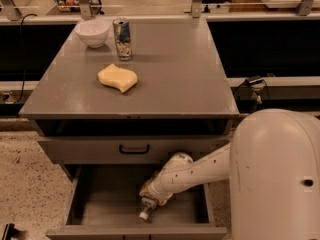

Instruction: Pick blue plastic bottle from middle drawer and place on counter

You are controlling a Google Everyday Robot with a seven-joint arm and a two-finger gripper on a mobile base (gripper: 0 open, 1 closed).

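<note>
The blue plastic bottle (146,209) lies on its side on the floor of the open middle drawer (100,204), its white cap pointing toward the drawer's front edge. My gripper (151,194) is down inside the drawer, right over the bottle's upper end and touching or nearly touching it. My white arm reaches in from the right. The grey counter (175,69) is the cabinet top above.
On the counter stand a white bowl (92,32) and a shiny metal can (122,38) at the back left, with a yellow sponge (117,78) in front of them. A shut drawer front with a black handle (134,148) sits above the open drawer. My white body (277,174) fills the lower right.
</note>
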